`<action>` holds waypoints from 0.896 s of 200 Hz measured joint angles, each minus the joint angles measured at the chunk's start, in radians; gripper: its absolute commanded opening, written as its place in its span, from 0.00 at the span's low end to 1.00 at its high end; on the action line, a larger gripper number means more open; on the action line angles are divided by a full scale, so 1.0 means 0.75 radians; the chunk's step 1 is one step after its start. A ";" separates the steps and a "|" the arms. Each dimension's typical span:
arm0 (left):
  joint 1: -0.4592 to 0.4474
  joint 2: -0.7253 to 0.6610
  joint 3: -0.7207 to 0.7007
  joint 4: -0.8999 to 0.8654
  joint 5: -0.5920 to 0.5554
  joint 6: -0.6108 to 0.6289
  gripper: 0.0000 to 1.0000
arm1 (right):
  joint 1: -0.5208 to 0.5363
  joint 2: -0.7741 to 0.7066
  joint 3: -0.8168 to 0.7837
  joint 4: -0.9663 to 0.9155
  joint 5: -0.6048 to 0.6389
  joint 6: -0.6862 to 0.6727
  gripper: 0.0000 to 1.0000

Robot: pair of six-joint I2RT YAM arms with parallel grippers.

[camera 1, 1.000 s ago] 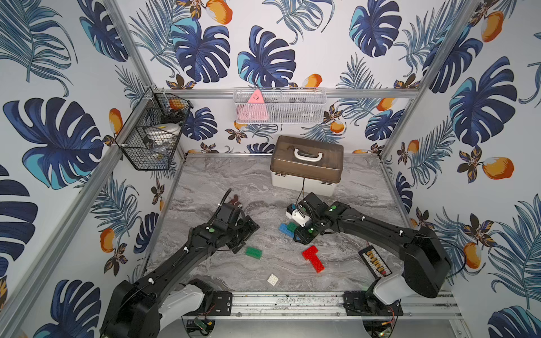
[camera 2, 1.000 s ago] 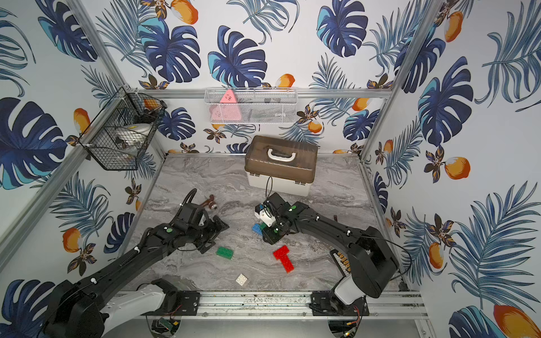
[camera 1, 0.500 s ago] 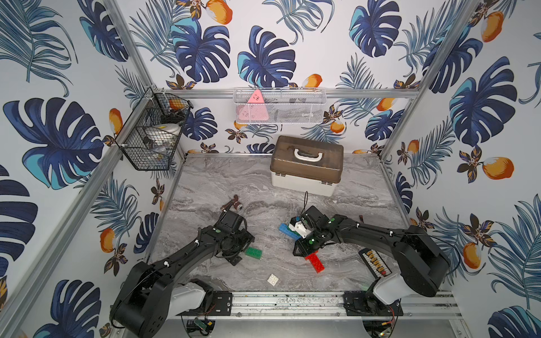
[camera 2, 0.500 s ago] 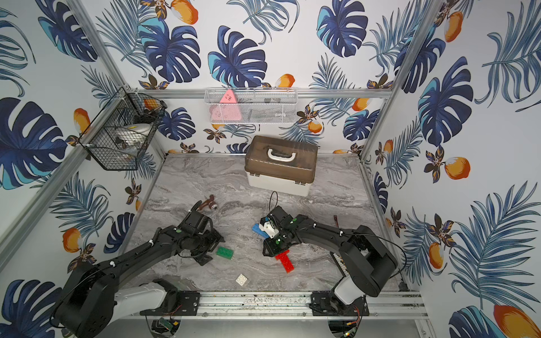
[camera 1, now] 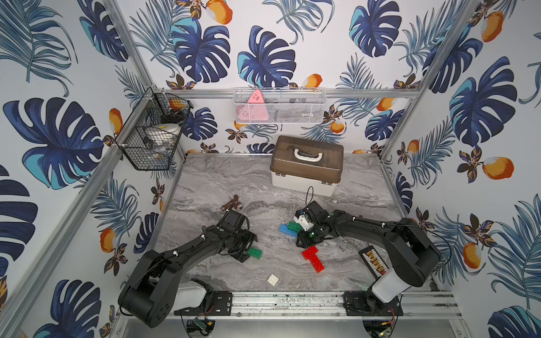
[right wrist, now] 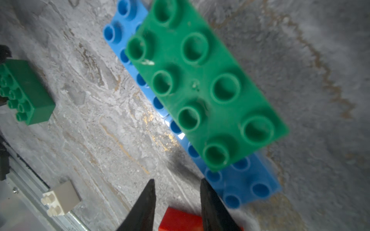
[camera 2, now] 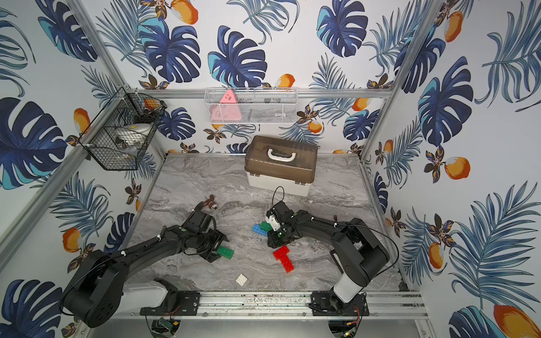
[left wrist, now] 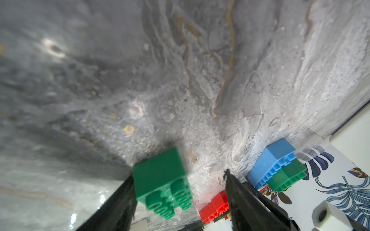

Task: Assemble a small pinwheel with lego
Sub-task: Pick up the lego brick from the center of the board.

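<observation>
Left wrist view: left end effector (left wrist: 178,174) half-open astride green brick (left wrist: 161,180), one finger touching; centre before clamping. Right end effector (right wrist: 177,181) parted, grip unclear.

Robot lab test cell, aluminium frame (camera 1: 366,93), leaf-print walls (camera 1: 263,29), marble-look tabletop (camera 1: 234,175)

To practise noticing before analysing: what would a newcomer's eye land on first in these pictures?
Bright colour on the grey marble table: a green brick on blue ones mid-table, a red pair close by, and another green brick inside the open left gripper. Then the brown-lidded box at the back wall.
</observation>
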 measured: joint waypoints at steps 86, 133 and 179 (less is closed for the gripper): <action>0.000 0.041 0.003 0.003 0.031 0.008 0.41 | -0.080 0.084 0.101 0.004 0.053 -0.044 0.39; -0.002 0.067 0.049 -0.058 0.014 0.056 0.31 | -0.110 0.090 0.096 0.017 0.045 -0.044 0.39; -0.058 0.137 0.240 -0.156 -0.093 0.146 0.25 | -0.173 0.090 0.089 0.049 0.050 -0.043 0.38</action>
